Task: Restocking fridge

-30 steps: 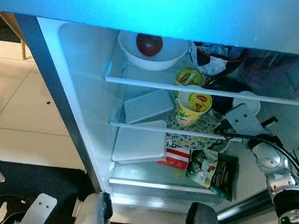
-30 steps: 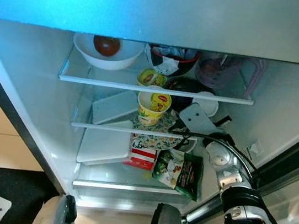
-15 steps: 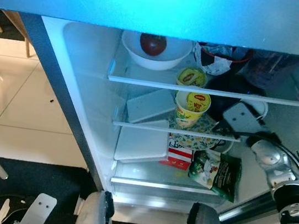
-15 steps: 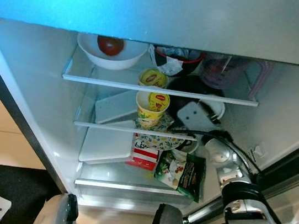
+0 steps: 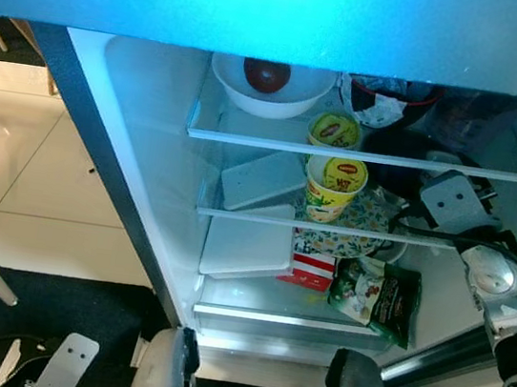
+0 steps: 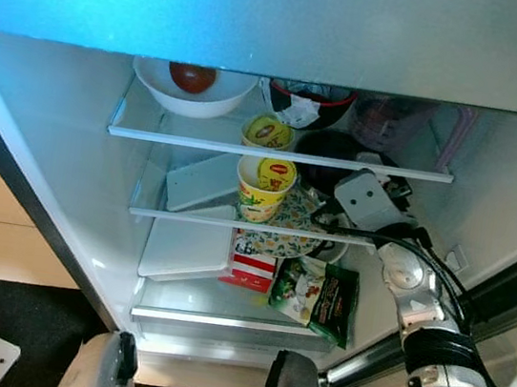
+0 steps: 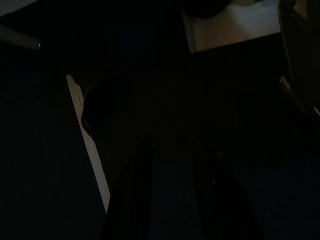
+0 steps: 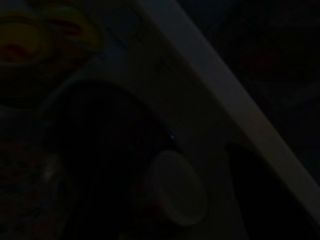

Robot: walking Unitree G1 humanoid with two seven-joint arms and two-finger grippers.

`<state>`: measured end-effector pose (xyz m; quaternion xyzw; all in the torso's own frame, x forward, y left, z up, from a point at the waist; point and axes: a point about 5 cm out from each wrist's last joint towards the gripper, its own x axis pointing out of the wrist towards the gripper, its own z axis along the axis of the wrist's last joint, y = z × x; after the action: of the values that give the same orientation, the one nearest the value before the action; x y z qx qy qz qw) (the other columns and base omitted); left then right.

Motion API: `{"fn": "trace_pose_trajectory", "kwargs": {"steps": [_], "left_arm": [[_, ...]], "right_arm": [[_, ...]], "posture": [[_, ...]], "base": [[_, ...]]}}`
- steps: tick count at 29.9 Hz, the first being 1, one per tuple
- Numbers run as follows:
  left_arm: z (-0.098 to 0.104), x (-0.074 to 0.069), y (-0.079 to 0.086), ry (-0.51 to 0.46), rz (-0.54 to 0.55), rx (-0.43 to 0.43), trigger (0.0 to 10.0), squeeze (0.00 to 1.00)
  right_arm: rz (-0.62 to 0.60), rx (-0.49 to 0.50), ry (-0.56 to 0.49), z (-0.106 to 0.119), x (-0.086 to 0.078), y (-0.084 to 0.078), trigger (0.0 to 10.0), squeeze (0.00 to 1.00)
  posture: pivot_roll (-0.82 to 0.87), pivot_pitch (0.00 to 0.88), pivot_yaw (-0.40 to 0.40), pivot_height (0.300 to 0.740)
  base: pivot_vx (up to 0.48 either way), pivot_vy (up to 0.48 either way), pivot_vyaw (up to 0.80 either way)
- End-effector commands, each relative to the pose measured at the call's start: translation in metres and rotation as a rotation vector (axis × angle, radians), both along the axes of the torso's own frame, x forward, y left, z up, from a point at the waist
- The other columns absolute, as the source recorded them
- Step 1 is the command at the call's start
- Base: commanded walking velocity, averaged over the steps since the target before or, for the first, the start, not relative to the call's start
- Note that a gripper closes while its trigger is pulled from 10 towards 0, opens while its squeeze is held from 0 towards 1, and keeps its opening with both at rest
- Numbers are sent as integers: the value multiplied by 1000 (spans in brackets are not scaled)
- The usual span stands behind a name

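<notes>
The fridge stands open. The right gripper reaches onto the middle shelf, beside a dark bowl; its fingers are hidden, so I cannot tell if they hold anything. A yellow cup stands on a patterned plate nearby. In the dark right wrist view a small white round thing, perhaps a lid, is seen. A green bag lies on the lowest shelf. The left arm hangs idle.

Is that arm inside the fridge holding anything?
Cannot be told: the right gripper reaches in above the middle shelf, its fingers hidden behind the wrist.
</notes>
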<state>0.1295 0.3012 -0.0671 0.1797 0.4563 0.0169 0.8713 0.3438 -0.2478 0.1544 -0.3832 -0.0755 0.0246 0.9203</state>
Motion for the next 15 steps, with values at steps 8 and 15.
{"fn": "trace_pose_trajectory", "kwargs": {"steps": [8, 15], "left_arm": [[-1, -9, 7, 33, 10, 9, 10000, 298], [0, -8, 7, 31, 1, 5, 10000, 298]], "right_arm": [[78, 84, -64, -12, -46, 18, 10000, 0], [193, 195, 61, -47, -86, 66, 10000, 0]], "posture": [[53, 140, -46, 530], [45, 128, -43, 530]], "base": [[0, 0, 0], [0, 0, 0]]}}
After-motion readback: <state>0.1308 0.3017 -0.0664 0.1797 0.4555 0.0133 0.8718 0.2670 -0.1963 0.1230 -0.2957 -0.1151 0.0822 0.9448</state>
